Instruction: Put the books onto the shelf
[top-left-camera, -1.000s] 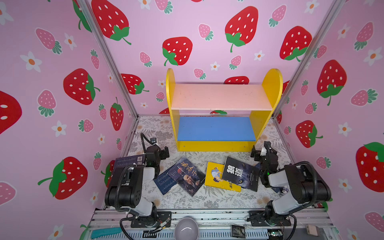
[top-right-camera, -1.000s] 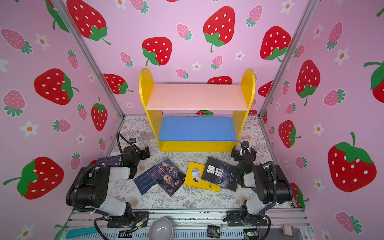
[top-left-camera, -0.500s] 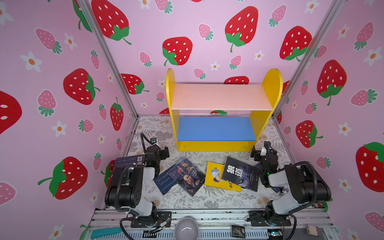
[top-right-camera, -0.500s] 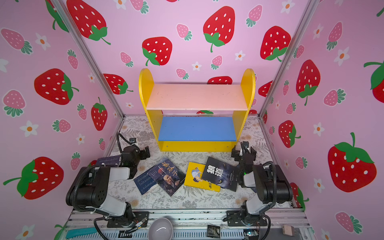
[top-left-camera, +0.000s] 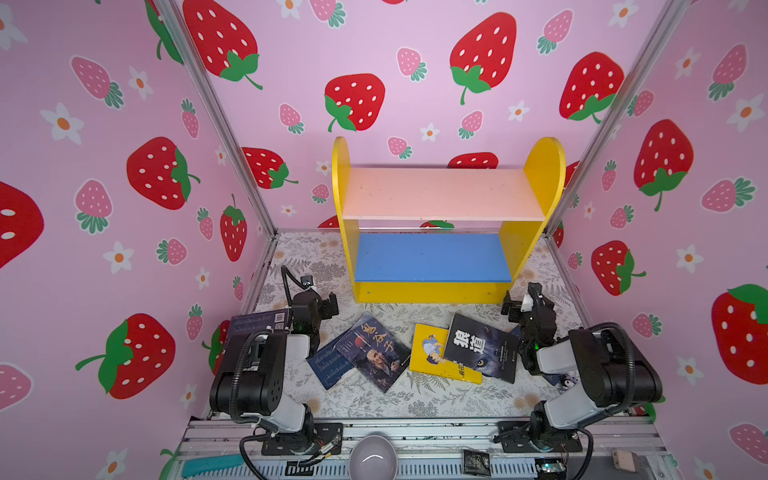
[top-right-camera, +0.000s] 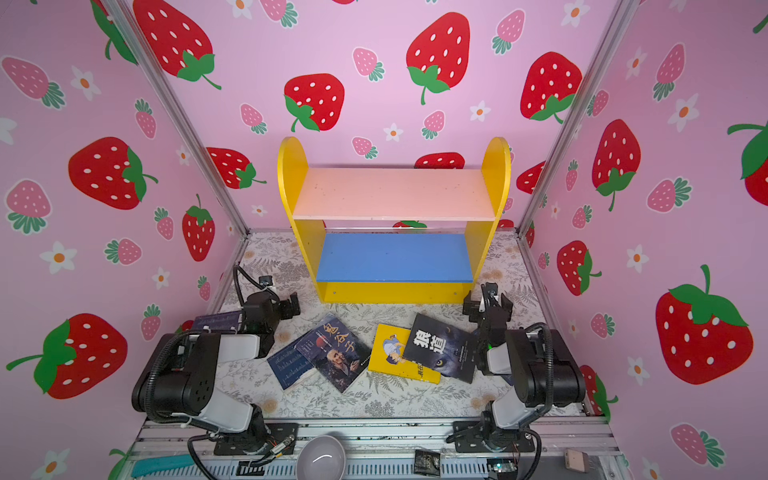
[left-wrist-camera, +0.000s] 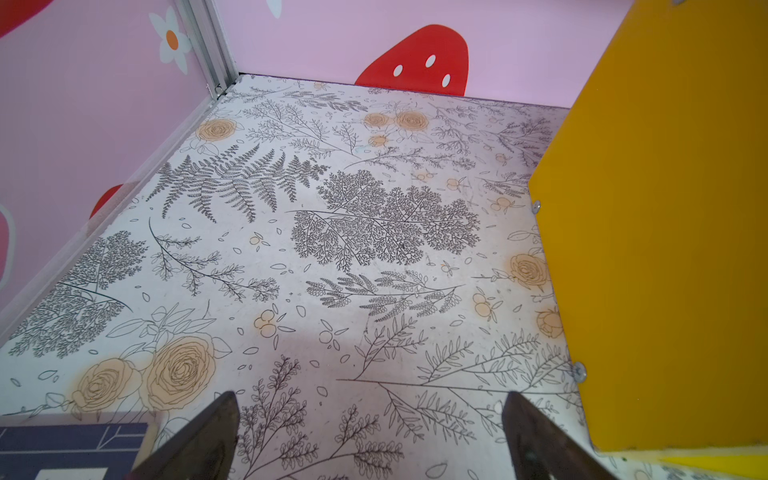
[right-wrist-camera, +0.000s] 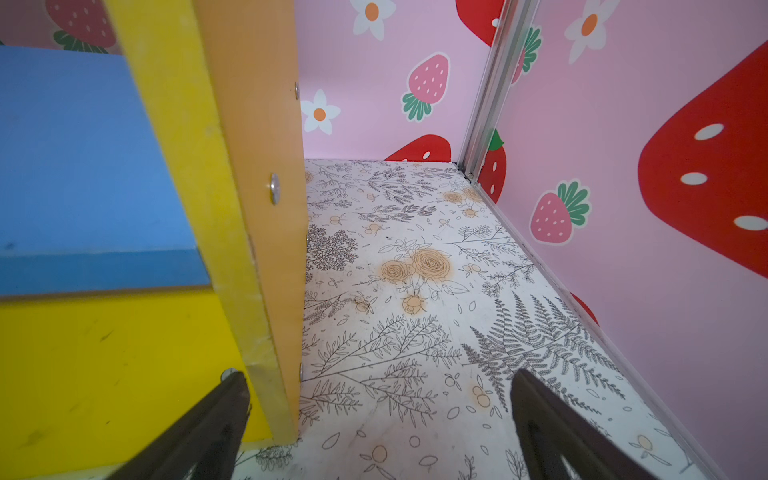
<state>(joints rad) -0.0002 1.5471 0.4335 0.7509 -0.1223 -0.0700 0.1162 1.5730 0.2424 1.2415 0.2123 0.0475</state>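
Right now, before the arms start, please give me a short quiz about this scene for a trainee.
1. True or false: a book lies on the blue board of the shelf.
2. Which book lies partly on the yellow book? A. wolf book B. navy book C. none
3. Fill in: the left gripper and the right gripper are both ____.
Key: 1 false; 2 A; 3 open.
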